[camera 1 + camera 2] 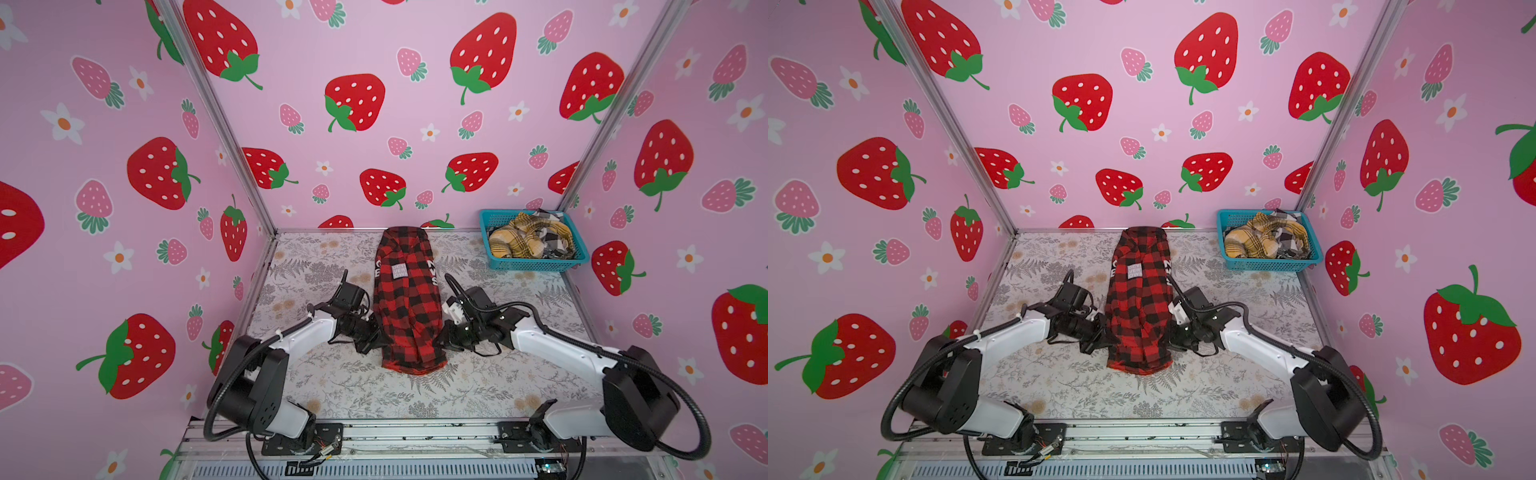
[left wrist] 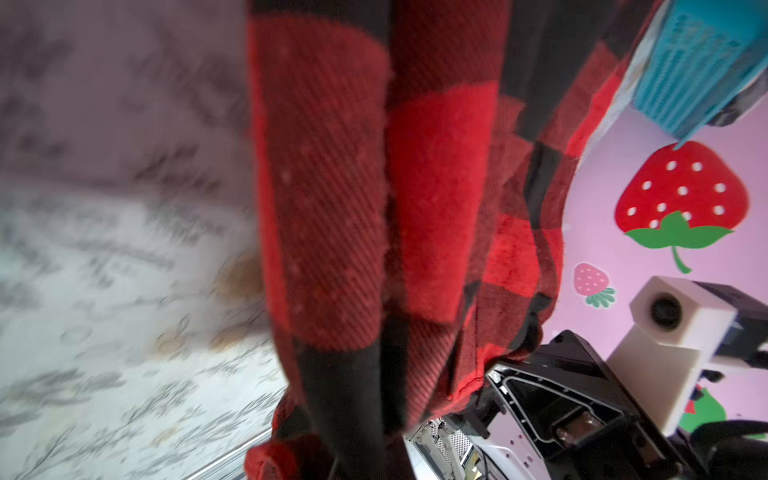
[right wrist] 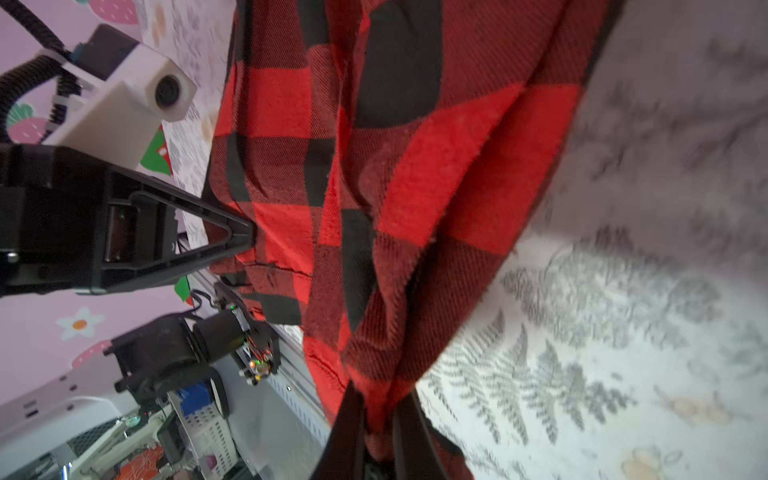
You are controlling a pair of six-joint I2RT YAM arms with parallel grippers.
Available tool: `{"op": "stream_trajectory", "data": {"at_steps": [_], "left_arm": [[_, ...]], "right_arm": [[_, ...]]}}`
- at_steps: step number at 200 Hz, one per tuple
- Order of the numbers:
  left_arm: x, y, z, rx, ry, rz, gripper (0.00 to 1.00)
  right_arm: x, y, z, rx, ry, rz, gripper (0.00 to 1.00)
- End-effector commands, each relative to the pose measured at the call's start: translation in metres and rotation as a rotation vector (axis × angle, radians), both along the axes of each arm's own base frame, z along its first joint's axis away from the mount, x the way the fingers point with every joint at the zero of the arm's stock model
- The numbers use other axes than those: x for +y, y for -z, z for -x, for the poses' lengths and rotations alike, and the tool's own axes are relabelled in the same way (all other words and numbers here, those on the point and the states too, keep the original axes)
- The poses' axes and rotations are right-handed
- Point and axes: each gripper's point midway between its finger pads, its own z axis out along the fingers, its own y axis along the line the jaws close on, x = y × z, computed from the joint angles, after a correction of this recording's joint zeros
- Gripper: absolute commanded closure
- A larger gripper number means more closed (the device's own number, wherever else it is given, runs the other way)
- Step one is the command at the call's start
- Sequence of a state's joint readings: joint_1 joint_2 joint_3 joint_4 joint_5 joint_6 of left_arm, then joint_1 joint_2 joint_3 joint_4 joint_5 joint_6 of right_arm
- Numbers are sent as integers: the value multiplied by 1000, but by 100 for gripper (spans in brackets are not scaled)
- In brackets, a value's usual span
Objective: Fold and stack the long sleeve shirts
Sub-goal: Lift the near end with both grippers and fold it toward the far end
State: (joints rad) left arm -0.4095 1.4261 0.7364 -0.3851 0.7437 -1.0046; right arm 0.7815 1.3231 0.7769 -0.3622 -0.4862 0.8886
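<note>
Metal rail [image 1: 415, 432], floral tabletop [image 1: 365, 399], strawberry walls [image 1: 415, 45]

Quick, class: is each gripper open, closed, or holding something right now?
Left gripper: closed on the red-and-black shirt.
Right gripper: closed on the same shirt's opposite side.

Pink panel walls [image 1: 374, 50], printed with red and pink strawberries and white flowers, are enclosing three sides; silver aluminium posts [image 1: 226, 133] are joining them at the far corners. A tabletop in grey fern-and-blossom print [image 1: 340, 386] is lying between, a silver slotted rail [image 1: 415, 432] running along its near edge.
</note>
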Motion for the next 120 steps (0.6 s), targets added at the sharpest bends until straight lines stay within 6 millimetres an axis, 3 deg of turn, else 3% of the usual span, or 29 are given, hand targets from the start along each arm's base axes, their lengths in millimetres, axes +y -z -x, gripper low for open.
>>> {"op": "stream_trajectory", "data": {"at_steps": [1, 26, 50, 85, 112, 115, 117, 120], "left_arm": [[6, 7, 32, 33, -3, -21, 100], [9, 8, 57, 45, -18, -8, 100], [7, -13, 46, 2, -46, 17, 100], [-9, -57, -18, -100, -55, 68, 100], [-6, -70, -97, -160, -122, 83, 100], [-5, -70, -108, -163, -129, 83, 96], [-4, -68, -114, -156, -131, 85, 88], [-6, -69, -124, -159, -134, 94, 80]], "right_arm": [[-5, -1, 17, 15, 69, -6, 100], [-12, 0, 34, 28, 86, -3, 100], [-8, -16, 25, -1, 98, -14, 100], [14, -49, -28, -63, 87, -52, 100], [22, -61, -104, -108, 104, -49, 100], [22, -62, -114, -115, 109, -49, 99], [22, -61, -121, -116, 111, -45, 97], [23, -59, -133, -120, 112, -42, 89]]}}
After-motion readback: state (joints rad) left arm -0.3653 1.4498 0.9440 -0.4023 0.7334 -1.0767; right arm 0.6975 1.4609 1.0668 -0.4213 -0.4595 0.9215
